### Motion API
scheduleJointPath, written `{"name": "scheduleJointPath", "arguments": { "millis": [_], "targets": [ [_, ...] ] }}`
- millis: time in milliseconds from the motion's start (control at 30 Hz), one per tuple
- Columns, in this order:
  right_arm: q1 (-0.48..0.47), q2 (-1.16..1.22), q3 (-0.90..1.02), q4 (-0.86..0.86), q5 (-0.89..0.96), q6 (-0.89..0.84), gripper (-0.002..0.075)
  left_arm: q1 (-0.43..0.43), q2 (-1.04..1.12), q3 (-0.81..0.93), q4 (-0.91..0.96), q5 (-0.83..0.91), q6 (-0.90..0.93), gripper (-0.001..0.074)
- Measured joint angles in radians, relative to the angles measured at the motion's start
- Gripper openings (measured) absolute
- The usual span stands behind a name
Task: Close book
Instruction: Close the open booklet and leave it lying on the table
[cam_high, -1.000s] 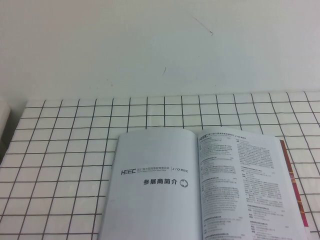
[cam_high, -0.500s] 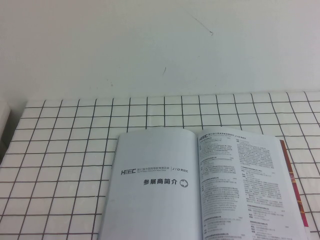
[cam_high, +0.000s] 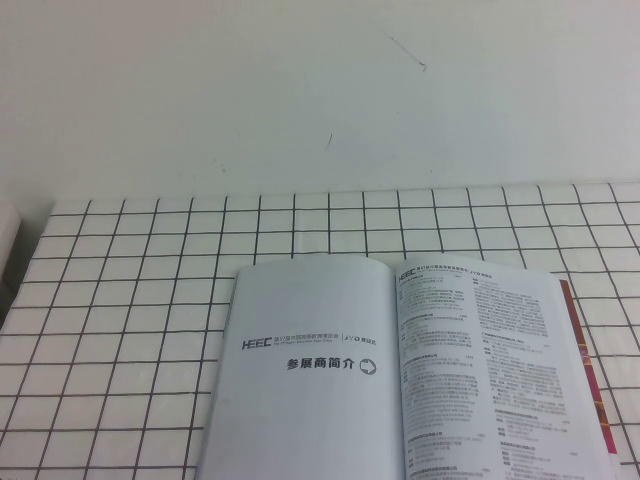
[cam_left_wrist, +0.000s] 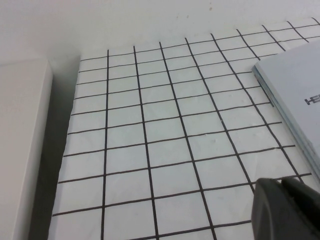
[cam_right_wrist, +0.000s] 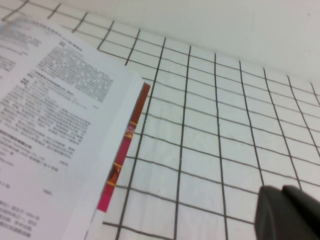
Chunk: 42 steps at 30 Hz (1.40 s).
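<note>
Book (cam_high: 400, 370): lies open and flat on the checked cloth (cam_high: 130, 300) that covers the worktop, at the near edge, right of centre.
Left gripper (cam_left_wrist: 287, 210): sits over the cloth, just beside the book's left edge. Nothing is seen in it, and the opening of the jaws cannot be told.
Right gripper (cam_right_wrist: 287, 212): sits over the cloth near the book's right edge, where a red cover strip (cam_right_wrist: 125, 165) shows past the pages. The opening of the jaws cannot be told.
Handling: probably light, soft-covered and floppy. Smooth pages may slip and fan apart.
Hold point: the outer edge of one half, preferably the protruding cover, so the whole half lifts together and folds over the spine.
Risk: pinching only the top sheets could crease them.
</note>
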Motion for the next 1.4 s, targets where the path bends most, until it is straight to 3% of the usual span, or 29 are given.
{"name": "scheduleJointPath", "arguments": {
  "millis": [433, 933, 1033, 1233, 1400],
  "targets": [
    [0.000, 0.000, 0.006, 0.093, -0.236, 0.000, -0.0003, 0.000, 0.000, 0.006, -0.308, -0.168, 0.000, -0.0004],
    [0.000, 0.000, 0.006, 0.098, -0.299, -0.017, -0.0003, 0.000, 0.000, 0.006, -0.349, -0.186, 0.000, -0.0004],
    [0.000, 0.000, 0.006, 0.098, -0.356, -0.017, -0.0003, 0.000, 0.000, 0.006, -0.442, -0.227, 0.000, -0.0004],
    [0.000, 0.000, 0.006, 0.098, -0.615, -0.007, -0.0003, 0.000, 0.000, 0.006, -0.708, -0.360, 0.000, -0.0004],
    [0.000, 0.000, 0.006, 0.100, -0.913, 0.015, -0.0003, 0.000, 0.000, 0.006, -0.798, -0.419, -0.002, -0.0004]
  ]
}}
